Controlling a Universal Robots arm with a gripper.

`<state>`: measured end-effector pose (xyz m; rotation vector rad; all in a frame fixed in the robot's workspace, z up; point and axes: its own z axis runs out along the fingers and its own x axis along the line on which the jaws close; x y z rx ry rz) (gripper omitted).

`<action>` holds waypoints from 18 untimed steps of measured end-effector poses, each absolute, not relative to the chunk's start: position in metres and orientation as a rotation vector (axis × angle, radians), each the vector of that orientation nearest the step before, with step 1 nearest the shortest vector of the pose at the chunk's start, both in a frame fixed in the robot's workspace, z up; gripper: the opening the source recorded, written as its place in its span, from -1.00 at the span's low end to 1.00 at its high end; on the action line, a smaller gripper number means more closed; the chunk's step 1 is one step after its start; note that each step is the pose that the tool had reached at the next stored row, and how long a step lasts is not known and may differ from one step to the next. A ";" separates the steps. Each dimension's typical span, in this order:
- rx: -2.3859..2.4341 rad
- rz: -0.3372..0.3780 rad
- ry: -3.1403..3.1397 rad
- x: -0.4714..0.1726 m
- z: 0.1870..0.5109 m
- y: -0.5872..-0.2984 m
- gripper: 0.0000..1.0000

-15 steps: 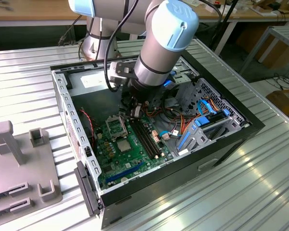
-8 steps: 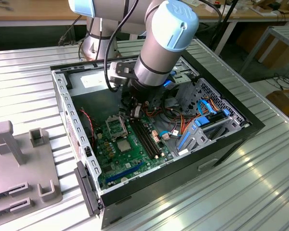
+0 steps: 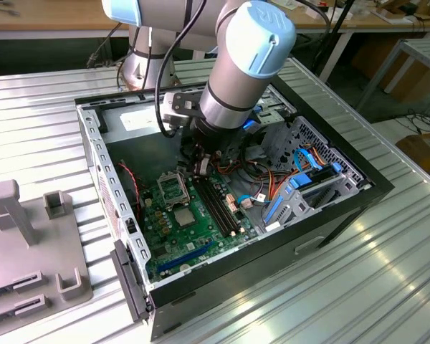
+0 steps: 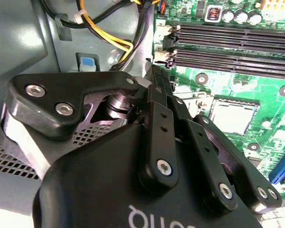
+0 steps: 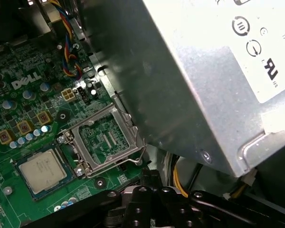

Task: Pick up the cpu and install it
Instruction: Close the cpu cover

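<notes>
We see the arm reaching down into the open computer case (image 3: 330, 208) on the ribbed metal counter (image 3: 387, 272). The end effector (image 4: 159, 78) hangs above the motherboard (image 3: 193, 229), near the memory slots (image 4: 237, 47); its fingers (image 4: 157, 90) look pressed together with nothing between them. The cpu (image 5: 42, 171) (silver top, thin green rim) lies flat on the motherboard, just beside the hinged socket frame (image 5: 104, 142), which stands open. In the second wrist view the cpu (image 4: 230, 116) sits apart from the fingertips. Yellow and black cables (image 4: 109, 33) run close by.

cpu (image 5: 43, 170) | silver top, green rim | flat on motherboard (image 5: 19, 118)
</notes>
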<state>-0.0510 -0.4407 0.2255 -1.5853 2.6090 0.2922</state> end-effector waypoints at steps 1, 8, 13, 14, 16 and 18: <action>-1.581 0.307 2.603 -0.051 0.225 -0.441 -0.79; -1.555 0.316 2.610 -0.052 0.220 -0.441 -0.79; -1.547 0.315 2.614 -0.053 0.217 -0.441 -0.79; -1.547 0.315 2.614 -0.053 0.216 -0.441 -0.79; -1.546 0.315 2.615 -0.054 0.215 -0.441 -0.79; -1.546 0.315 2.615 -0.054 0.213 -0.441 -0.79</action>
